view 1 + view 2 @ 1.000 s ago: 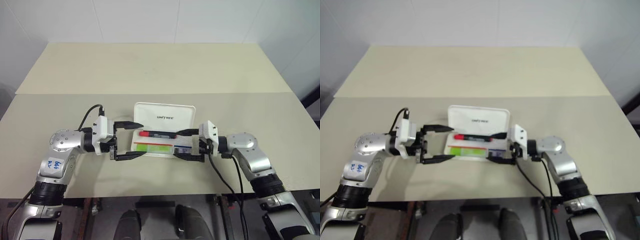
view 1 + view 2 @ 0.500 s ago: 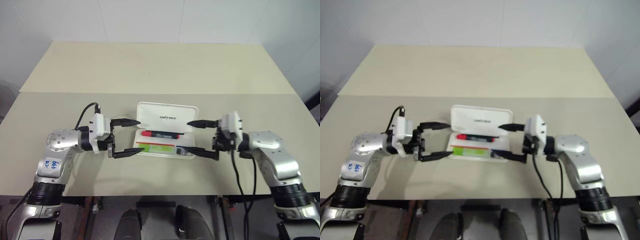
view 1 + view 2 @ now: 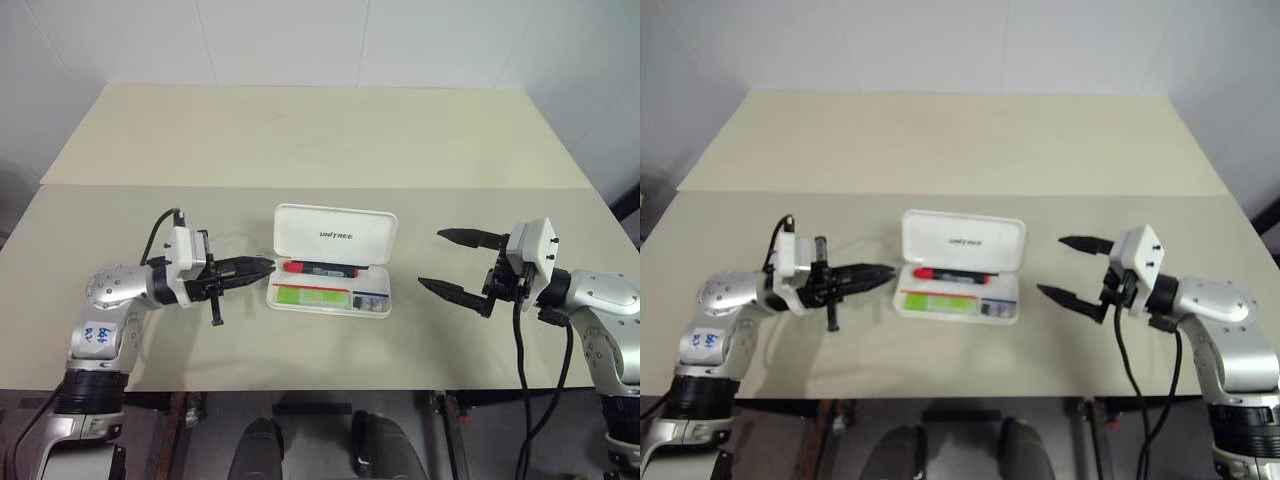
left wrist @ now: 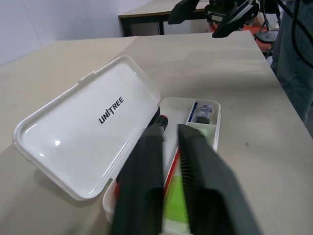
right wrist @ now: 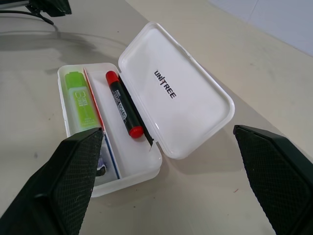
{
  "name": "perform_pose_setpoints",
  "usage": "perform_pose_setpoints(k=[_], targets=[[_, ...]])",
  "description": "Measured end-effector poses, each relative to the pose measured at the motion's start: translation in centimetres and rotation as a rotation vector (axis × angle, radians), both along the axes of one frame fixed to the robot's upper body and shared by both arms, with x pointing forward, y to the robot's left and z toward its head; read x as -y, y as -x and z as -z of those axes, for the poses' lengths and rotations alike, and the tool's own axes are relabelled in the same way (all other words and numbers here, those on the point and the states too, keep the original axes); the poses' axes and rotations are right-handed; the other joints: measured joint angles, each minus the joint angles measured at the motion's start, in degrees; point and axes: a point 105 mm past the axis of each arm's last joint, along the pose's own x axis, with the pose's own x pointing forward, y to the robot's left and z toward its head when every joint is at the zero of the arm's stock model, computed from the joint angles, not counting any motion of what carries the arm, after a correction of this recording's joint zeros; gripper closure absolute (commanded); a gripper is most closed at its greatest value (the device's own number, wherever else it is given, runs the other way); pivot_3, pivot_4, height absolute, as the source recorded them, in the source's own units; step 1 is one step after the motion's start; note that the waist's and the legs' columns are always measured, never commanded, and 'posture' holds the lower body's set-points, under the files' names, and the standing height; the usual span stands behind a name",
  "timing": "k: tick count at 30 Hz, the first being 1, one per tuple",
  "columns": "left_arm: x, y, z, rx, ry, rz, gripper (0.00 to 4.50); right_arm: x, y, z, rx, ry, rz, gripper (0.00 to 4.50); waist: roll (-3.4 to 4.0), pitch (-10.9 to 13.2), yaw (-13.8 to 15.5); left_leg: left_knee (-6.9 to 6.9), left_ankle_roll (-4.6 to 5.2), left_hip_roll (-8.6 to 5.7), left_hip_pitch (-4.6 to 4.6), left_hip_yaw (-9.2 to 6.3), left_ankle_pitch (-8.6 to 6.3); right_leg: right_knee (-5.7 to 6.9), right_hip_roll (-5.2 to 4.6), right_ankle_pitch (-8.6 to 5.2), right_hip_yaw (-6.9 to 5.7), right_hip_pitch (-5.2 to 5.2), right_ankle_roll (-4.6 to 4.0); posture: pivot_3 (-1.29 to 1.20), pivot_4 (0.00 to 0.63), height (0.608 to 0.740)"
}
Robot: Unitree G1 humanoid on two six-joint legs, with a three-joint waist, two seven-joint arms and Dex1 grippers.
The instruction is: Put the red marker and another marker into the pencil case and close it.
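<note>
Two markers lie inside the pencil case (image 3: 330, 275), which sits open on the tan table (image 3: 300, 140) with its white lid (image 5: 176, 90) tipped back and the dark lettering showing. The red marker (image 3: 322, 268) rests in the part of the tray nearest the lid hinge, its red cap toward the left-gripper end of the case. The lime-green highlighter (image 3: 312, 295) lies in the compartment on the side of the case away from the lid, parallel to the red marker and separated from it by a thin red divider stripe. A small dark item (image 4: 202, 113) sits in the little end compartment of the case, on the end toward the right gripper; what it is cannot be told.

The left gripper (image 3: 262, 267) hovers just beside the case's left end, pointing at it, its two black fingers (image 4: 142, 196) pressed nearly together with nothing between them. Whether its tips touch the case rim cannot be told.

The right gripper (image 3: 450, 262) is well apart from the case, off its right end, its fingers spread wide and holding nothing, pointing back toward the case.
</note>
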Motion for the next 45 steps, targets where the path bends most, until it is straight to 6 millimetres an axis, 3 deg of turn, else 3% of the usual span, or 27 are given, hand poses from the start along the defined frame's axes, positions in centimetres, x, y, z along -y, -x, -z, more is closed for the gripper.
perform_pose_setpoints(k=[5,10,15,19,28,31,35,39,43,45], targets=[[-0.8,-1.0,-0.5,0.062,0.05,-0.104,4.48,0.0,-0.1,-0.1,0.008,0.003,0.01,0.0,0.0,0.0,0.01,0.02,0.0,0.0,0.0,0.0,0.0,0.0,0.0,0.0,0.01,0.0,0.0,0.0,0.15,0.74],[-2.8,-3.5,-1.0,0.145,0.112,-0.391,4.48,0.1,-0.1,-0.2,0.025,0.004,0.017,0.0,-0.01,0.0,0.1,0.02,0.0,0.0,0.0,0.0,0.0,-0.01,0.0,0.02,0.01,0.02,0.03,0.0,0.15,0.74],[-3.2,-4.9,1.3,0.046,0.128,-0.526,4.48,-0.1,-0.1,-0.1,0.021,0.005,0.011,0.0,-0.01,-0.01,0.18,0.02,0.0,0.0,0.0,0.0,0.0,0.0,0.0,0.02,0.01,0.03,0.04,0.0,0.15,0.74],[-2.6,-6.9,3.3,-0.059,0.127,-0.589,4.48,-0.8,-0.1,0.2,0.009,0.01,-0.008,0.0,-0.03,-0.01,0.26,0.09,0.01,0.0,-0.01,0.0,0.01,0.01,0.0,0.08,0.01,0.04,0.05,0.0,0.15,0.74],[1.8,-10.7,3.2,-0.163,0.193,-0.532,4.48,-2.0,0.0,-1.0,0.035,0.01,-0.012,0.0,-0.05,-0.03,0.31,0.1,0.0,0.0,-0.03,0.0,0.02,-0.07,0.03,0.12,0.01,0.06,0.06,0.0,0.15,0.74],[2.7,-10.6,2.2,-0.121,0.213,-0.475,4.48,-2.0,-0.1,-1.0,0.029,0.007,-0.002,0.0,-0.05,-0.03,0.25,0.05,0.0,-0.01,-0.04,0.01,0.02,-0.15,0.03,0.12,0.01,0.06,0.07,0.0,0.15,0.74],[4.3,-9.0,1.0,-0.07,0.281,-0.284,4.48,-1.9,-0.2,-0.9,0.02,-0.001,0.008,0.0,-0.05,-0.03,0.19,-0.02,-0.12,-0.01,-0.05,0.03,0.08,-0.16,0.04,0.12,0.01,0.06,0.07,0.0,0.15,0.74],[4.6,-7.7,0.4,-0.028,0.286,-0.166,4.48,-2.1,-0.2,-0.8,0.017,-0.011,0.005,0.0,-0.05,-0.03,0.32,0.04,-0.02,-0.01,-0.06,0.03,0.03,-0.22,0.04,0.12,0.01,0.07,0.07,0.0,0.15,0.74],[4.7,-6.7,0.1,0.025,0.232,-0.084,4.48,-2.4,-0.2,-0.7,0.015,-0.014,-0.001,0.0,-0.05,-0.03,0.29,0.09,-0.02,0.0,-0.05,0.02,0.03,-0.19,0.04,0.13,0.01,0.09,0.08,0.0,0.15,0.74],[4.5,-6.0,0.9,0.048,0.133,-0.037,4.48,-2.5,-0.1,-0.7,0.018,-0.016,-0.003,0.0,-0.05,-0.03,0.19,0.06,-0.02,-0.01,-0.03,0.02,0.03,-0.18,0.04,0.13,0.01,0.09,0.08,0.0,0.15,0.74]])
